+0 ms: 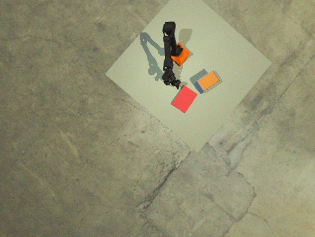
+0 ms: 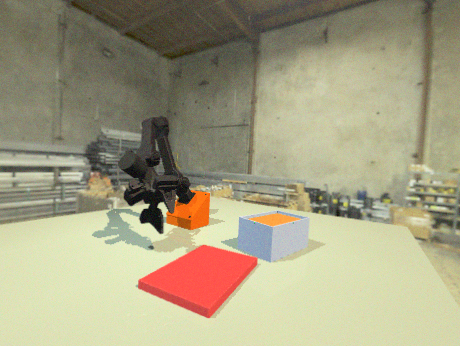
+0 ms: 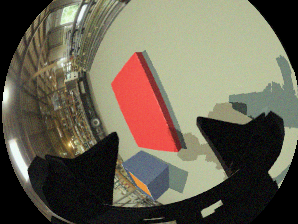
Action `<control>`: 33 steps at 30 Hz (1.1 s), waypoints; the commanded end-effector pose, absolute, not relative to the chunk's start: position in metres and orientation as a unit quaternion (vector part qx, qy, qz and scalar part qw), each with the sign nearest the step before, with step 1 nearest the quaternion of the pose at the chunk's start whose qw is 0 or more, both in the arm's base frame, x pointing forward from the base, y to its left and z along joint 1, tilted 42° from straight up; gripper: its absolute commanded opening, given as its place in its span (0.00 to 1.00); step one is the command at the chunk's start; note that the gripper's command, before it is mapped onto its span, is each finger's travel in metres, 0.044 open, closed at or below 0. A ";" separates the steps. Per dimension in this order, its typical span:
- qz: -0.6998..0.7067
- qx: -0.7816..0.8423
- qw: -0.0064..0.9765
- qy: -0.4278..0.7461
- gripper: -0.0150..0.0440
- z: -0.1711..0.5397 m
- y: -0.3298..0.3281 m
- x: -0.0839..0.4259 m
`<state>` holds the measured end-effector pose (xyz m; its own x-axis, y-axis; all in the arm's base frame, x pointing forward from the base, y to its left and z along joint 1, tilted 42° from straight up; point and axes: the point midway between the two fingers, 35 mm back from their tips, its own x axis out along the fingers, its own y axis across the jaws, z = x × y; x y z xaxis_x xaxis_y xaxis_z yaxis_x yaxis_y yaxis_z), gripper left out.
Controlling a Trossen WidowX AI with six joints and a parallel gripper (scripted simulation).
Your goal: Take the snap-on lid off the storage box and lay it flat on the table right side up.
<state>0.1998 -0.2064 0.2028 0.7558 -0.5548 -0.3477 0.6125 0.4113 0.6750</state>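
Observation:
The red lid [image 1: 184, 99] [image 2: 200, 277] [image 3: 145, 110] lies flat on the table with its smooth, closed face up, apart from the box. The blue-grey storage box [image 1: 198, 88] [image 2: 272, 242] [image 3: 156, 174] stands upright with no lid on it, its walls around an orange surface [image 1: 209, 81] [image 2: 280, 219]. My gripper [image 1: 172, 84] [image 2: 166, 220] [image 3: 158, 128] is open and empty. It hangs above the table beside the lid, on the arm's side, touching neither lid nor box. The underside of the lid is hidden.
An orange block [image 1: 185, 56] [image 2: 199, 216] with a sloping face stands under the arm as its base, partly hidden by it in the top and exterior views. The pale table [image 1: 233, 55] [image 2: 360, 290] has its edges well outside these objects. The box stands close to one corner of the lid.

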 end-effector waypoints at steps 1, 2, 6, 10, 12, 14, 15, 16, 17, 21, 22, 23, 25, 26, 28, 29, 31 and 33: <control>-0.348 0.415 0.840 0.030 1.00 0.210 -0.202 0.197; -0.348 0.415 0.840 0.030 1.00 0.211 -0.200 0.196; -0.348 0.415 0.840 0.030 1.00 0.216 -0.195 0.193; -0.348 0.415 0.840 0.030 1.00 0.221 -0.189 0.190; -0.348 0.415 0.840 0.030 1.00 0.224 -0.186 0.189; -0.348 0.415 0.840 0.030 1.00 0.227 -0.184 0.187; -0.348 0.415 0.840 0.030 1.00 0.228 -0.182 0.187; -0.348 0.415 0.840 0.030 1.00 0.229 -0.181 0.186; -0.348 0.415 0.840 0.030 1.00 0.230 -0.180 0.185; -0.348 0.416 0.840 0.030 1.00 0.235 -0.174 0.182; -0.348 0.416 0.840 0.030 1.00 0.237 -0.173 0.182; -0.348 0.416 0.840 0.030 1.00 0.238 -0.172 0.181; -0.348 0.416 0.840 0.030 1.00 0.237 -0.172 0.181; -0.348 0.416 0.840 0.030 1.00 0.234 -0.173 0.183; -0.348 0.416 0.840 0.030 1.00 0.233 -0.174 0.183; -0.348 0.416 0.840 0.030 1.00 0.233 -0.174 0.183; -0.348 0.416 0.840 0.030 1.00 0.233 -0.174 0.183; -0.348 0.416 0.840 0.030 1.00 0.233 -0.174 0.183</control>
<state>0.1832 -0.1732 0.2338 0.7579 -0.5568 -0.3400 0.6087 0.4159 0.6757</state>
